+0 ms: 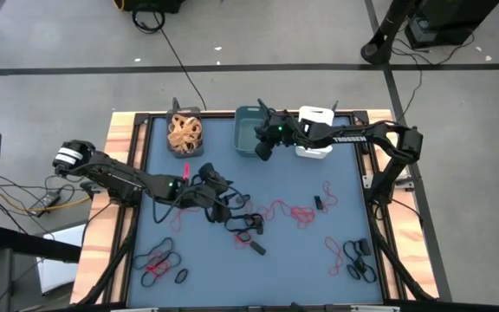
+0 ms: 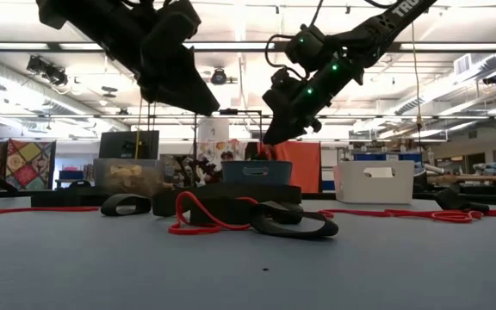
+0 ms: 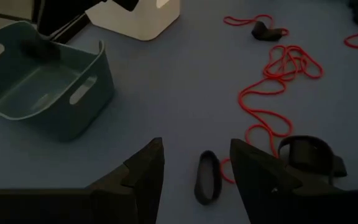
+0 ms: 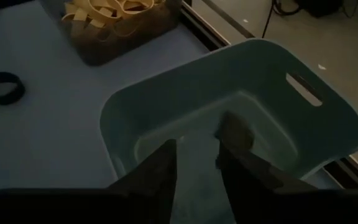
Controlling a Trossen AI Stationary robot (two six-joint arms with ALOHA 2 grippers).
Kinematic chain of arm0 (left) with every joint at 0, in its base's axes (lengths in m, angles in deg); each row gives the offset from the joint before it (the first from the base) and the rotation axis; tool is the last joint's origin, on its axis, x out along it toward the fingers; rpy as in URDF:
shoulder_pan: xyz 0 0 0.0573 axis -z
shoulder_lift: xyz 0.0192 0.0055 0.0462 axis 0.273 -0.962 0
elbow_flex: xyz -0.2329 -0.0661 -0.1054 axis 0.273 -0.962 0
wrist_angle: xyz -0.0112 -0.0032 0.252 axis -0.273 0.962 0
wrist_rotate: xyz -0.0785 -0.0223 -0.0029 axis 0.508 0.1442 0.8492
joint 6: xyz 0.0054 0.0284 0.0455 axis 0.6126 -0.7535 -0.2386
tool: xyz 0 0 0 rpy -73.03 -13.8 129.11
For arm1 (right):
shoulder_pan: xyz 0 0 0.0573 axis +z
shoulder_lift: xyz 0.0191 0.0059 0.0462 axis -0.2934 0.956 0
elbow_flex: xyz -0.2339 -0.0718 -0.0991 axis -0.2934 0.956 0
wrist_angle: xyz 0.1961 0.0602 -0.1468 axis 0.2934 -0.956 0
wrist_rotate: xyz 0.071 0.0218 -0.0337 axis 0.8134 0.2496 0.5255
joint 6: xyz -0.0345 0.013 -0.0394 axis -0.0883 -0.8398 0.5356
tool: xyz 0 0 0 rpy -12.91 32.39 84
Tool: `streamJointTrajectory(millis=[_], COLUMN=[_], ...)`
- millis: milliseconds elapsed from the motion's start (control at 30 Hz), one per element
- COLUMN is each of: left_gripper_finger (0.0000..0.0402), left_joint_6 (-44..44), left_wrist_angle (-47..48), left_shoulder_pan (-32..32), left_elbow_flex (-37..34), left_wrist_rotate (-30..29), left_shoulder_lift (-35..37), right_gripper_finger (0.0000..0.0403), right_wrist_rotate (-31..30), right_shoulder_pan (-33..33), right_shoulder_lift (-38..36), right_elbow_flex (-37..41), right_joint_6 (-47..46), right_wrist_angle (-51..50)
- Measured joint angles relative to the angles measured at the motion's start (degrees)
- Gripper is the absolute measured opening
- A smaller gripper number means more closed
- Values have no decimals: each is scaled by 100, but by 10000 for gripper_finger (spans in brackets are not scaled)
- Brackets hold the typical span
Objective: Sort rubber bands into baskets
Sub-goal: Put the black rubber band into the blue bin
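Three baskets stand along the table's far edge: a dark grey one [image 1: 184,132] full of tan rubber bands [image 4: 114,12], a teal one [image 1: 248,134] and a white one [image 1: 315,132]. My right gripper [image 1: 263,147] hangs open over the teal basket [image 4: 272,93], slanting down into it; a black band [image 4: 235,132] shows inside, just past one fingertip. My left gripper [image 1: 225,198] hovers open above mid-table, a black band [image 3: 207,177] lying on the mat below its gap [image 3: 194,163]. Red bands [image 3: 278,81] and a wide black band [image 3: 309,155] lie beside it. My right gripper has the black band [image 4: 235,132] right at the end of one finger [image 4: 247,165] inside the teal basket; whether that finger touches it, I cannot tell. My left gripper touches nothing.
More red and black bands lie in clusters at the near left [image 1: 158,264], the near right [image 1: 355,256] and mid-table [image 1: 288,211]. The blue mat is framed by wooden edges [image 1: 124,147]. In the low view, bands [image 2: 231,220] lie in front of the baskets.
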Motion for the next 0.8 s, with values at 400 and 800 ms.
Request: streamJointTrajectory(millis=[400,800], left_gripper_finger=[186,186], left_joint_6=[42,-16], left_wrist_angle=[2,-270], left_shoulder_pan=[0,-1], left_elbow_flex=[0,0], left_wrist_rotate=[0,74], left_shoulder_lift=[0,-491], right_gripper_finger=[134,132], right_wrist_rotate=[1,-93], right_shoulder_pan=[249,1225], right_shoulder_lift=[-84,-1099], right_elbow_flex=[0,0], right_joint_6=[246,286], right_wrist_angle=[-400,-3206])
